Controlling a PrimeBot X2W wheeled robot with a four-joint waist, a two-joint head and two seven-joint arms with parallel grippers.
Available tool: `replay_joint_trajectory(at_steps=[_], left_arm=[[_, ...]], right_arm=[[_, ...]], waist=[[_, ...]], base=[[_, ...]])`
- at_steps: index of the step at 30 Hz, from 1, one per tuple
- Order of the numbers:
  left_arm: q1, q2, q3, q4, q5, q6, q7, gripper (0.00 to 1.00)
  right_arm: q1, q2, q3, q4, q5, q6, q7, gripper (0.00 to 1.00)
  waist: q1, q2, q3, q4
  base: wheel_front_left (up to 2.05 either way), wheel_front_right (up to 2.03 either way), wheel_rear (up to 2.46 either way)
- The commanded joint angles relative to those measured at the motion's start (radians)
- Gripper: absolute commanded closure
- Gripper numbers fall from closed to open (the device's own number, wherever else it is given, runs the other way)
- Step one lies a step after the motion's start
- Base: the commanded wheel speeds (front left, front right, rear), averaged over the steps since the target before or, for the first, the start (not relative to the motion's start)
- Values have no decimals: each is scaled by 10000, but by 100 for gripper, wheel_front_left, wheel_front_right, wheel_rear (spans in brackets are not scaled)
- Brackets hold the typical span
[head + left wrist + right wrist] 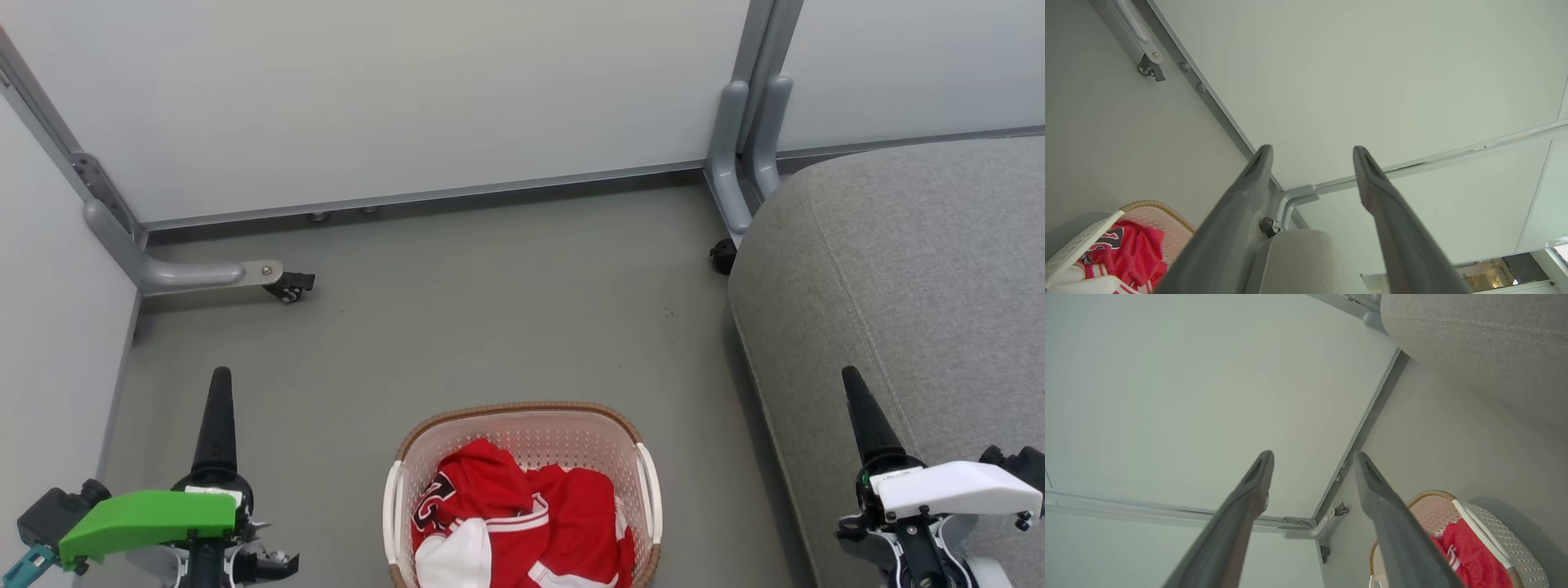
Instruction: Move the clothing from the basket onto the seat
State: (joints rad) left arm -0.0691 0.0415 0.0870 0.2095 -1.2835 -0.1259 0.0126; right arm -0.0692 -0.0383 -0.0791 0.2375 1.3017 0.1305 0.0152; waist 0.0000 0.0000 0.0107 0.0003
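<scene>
Both our left gripper (1312,150) and right gripper (1312,455) are spread, empty. Red jerseys (563,506) lie crumpled in the laundry basket (522,406). We judge them soft, light; we should pinch the raised fold (482,478).

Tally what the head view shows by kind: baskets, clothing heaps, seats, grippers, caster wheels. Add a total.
Cream-white perforated plastic basket with brown woven-look rim: 1
Heap of red-and-white jersey clothing in it: 1
Large grey fabric seat: 1
Dark-fingered grippers: 2, left gripper and right gripper
Small black caster wheels: 2
Total: 7
</scene>
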Motion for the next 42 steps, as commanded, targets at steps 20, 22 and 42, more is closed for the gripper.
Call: replay_joint_trajectory(at_steps=[20, 22, 42], left_arm=[[219, 75, -896, -952, 3901, 664, -814, 0], [241, 76, -971, -977, 4208, 688, -884, 0], [370, 92, -1367, -1165, 6371, 747, -1495, 0]], right_arm=[[362, -92, 1112, -1159, -5115, 3, -840, 0], [391, -94, 1150, -1222, -5407, 3, -905, 0], [572, -110, 1267, -1919, -7951, 3, -1520, 0]], waist=[[0, 0, 17, 16], [0, 0, 16, 18], [0, 0, 88, 28]], base=[[0, 0, 0], [0, 0, 0], [0, 0, 0]])
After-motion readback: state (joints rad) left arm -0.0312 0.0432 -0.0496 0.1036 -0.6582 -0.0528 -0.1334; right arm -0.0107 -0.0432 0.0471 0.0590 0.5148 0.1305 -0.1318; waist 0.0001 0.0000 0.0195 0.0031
